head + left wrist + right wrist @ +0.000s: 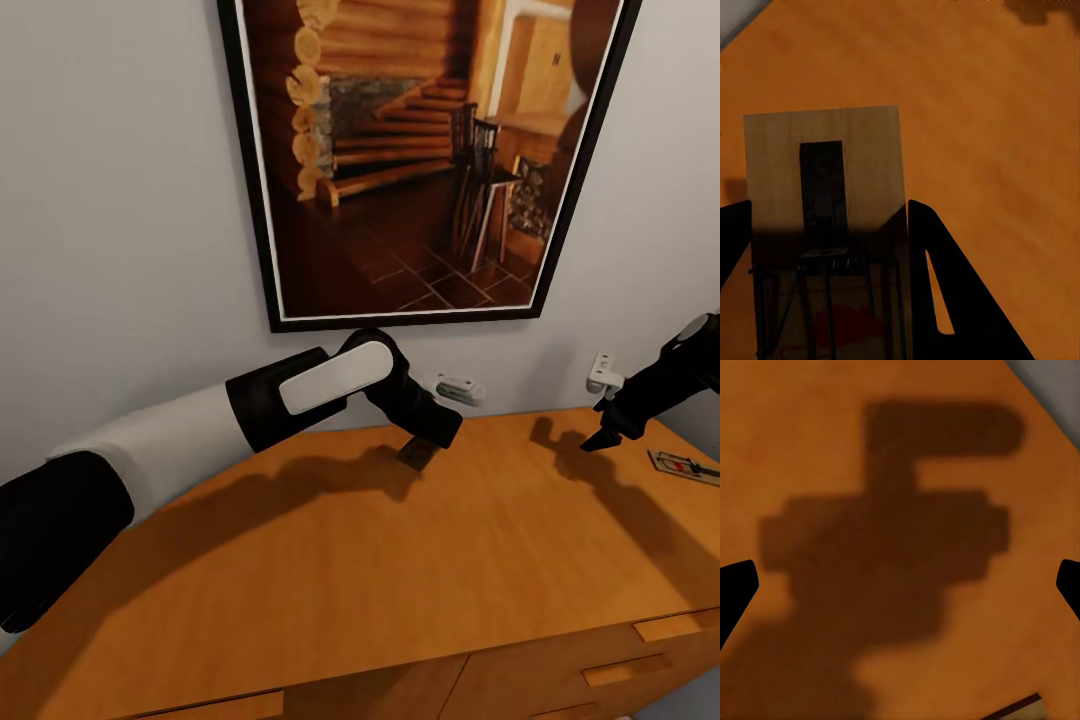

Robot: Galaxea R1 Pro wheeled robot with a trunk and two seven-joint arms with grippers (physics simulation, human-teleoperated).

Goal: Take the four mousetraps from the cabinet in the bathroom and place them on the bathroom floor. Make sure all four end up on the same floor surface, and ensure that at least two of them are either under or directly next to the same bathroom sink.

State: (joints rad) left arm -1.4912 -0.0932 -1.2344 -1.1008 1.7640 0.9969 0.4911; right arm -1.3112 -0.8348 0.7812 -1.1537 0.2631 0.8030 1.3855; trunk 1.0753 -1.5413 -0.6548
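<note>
Orange-brown wood of the cabinet (400,560) spreads under both arms, below a framed picture (420,150) on the wall. Left gripper (425,445) hangs above the surface, clamped on a mousetrap (825,225) whose pale wooden base fills the space between its fingers (945,285). Farther right, the right gripper (603,437) hovers with fingers spread wide and empty, just beside a second mousetrap (682,465) lying flat by the cabinet's right edge.

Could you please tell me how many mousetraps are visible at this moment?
2. One mousetrap is held between the fingers of the left tool above the cabinet; the other mousetrap lies on the cabinet top near the right tool. Others may be out of view.
</note>
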